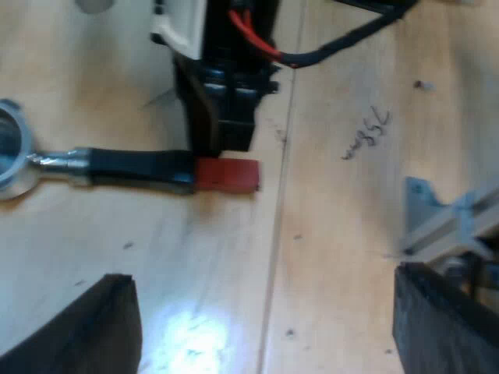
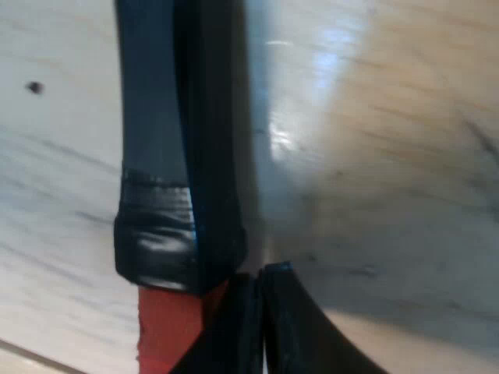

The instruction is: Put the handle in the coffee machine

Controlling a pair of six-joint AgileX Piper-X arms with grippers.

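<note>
The metal holder lies flat on the wooden table: its round metal basket, its dark handle and its red end. My right gripper comes down onto the handle where the dark part meets the red end. In the right wrist view the dark handle and its red end run just beside my right gripper, whose fingers are pressed together with nothing between them. My left gripper hangs wide open above bare table, a short way off the red end.
A seam runs across the wooden tabletop past the red end. A grey metal bracket sits close by one left finger. Pencil writing marks the wood beyond it.
</note>
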